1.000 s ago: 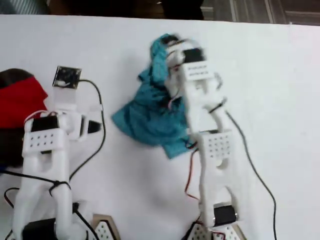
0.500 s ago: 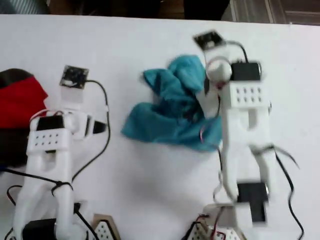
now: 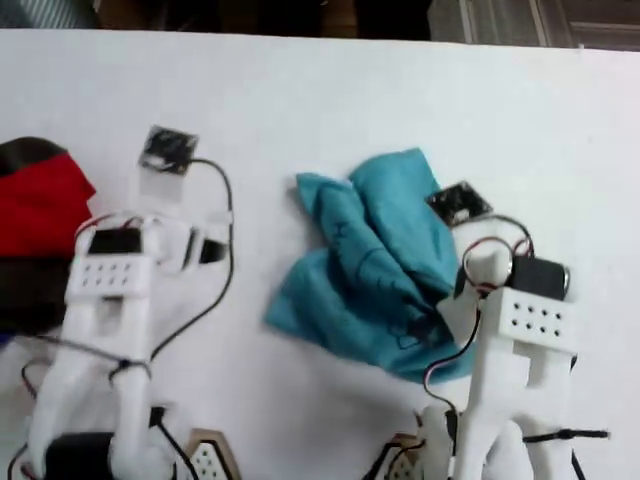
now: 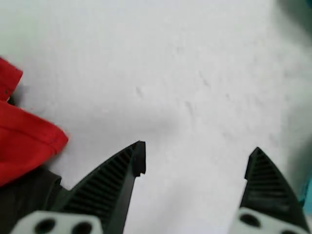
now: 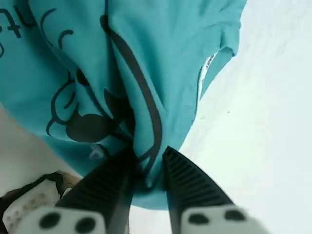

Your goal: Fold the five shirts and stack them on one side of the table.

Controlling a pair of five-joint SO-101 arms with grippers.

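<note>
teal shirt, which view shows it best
The high view: nearly the whole crumpled shirt shows. The right wrist view has a fold pinched in the right end effector; the left wrist view, a teal sliver.

Bright, even light washes the white table [image 3: 300, 90] almost to glare in the high view, while the room along the top edge is dark. The teal shirt [image 3: 370, 260] throws only a faint, soft shadow at its lower edge. In the left wrist view a dim grey band crosses the table above the left gripper [image 4: 198, 148]. In the right wrist view the shirt's folds darken around the right gripper [image 5: 148, 151].
</note>
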